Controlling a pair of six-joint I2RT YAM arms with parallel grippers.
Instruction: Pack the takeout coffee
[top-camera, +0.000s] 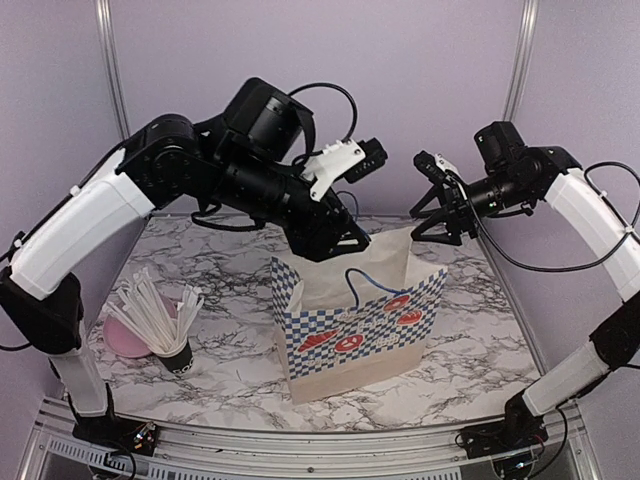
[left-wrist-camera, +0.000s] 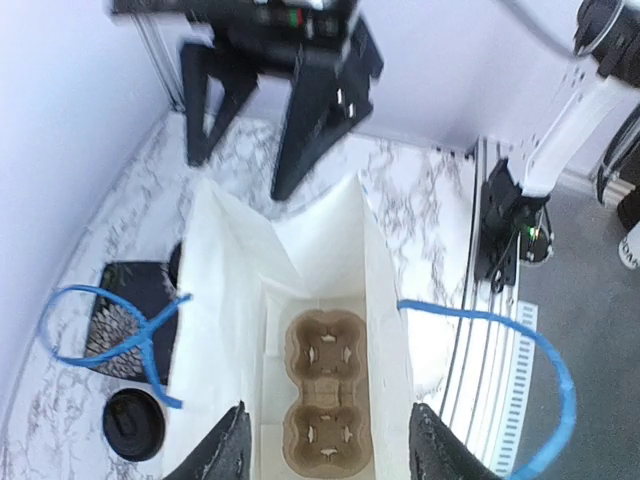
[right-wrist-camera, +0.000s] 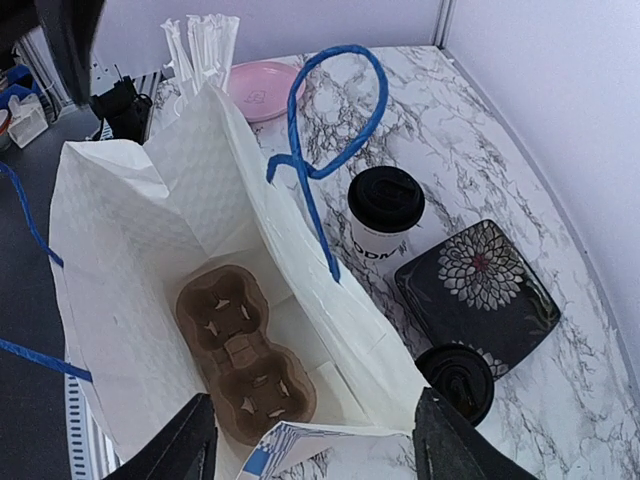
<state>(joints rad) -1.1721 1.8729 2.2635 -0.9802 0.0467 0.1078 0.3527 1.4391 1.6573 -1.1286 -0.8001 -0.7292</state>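
**Packing scene, both cups still outside the bag.** The paper bag (top-camera: 350, 330) stands mid-desk (top-camera: 480, 330), mouth agape, with the cup tray (right-wrist-camera: 245, 355) lying empty on its floor. Cup A (right-wrist-camera: 385, 215) stands on the desk just beside the bag's far wall, under a drooping blue handle (right-wrist-camera: 320, 150). Cup B (right-wrist-camera: 455, 375) stands at a corner of the dark flowered plate (right-wrist-camera: 478, 290), toward the far edge of the desk. The left gripper (left-wrist-camera: 330, 450) hangs over the mouth, released, nothing between its fingers. The right gripper (right-wrist-camera: 315, 440) is likewise spread at the bag's rim, the paper lying between its fingers unpinched.

Likely hazards:
- With no hold on the bag, a descending cup may catch the handle loop or buckle a thin wall, shoving the bag.
- A cup that misses a tray well may tip.
- A hard squeeze could pop a lid.
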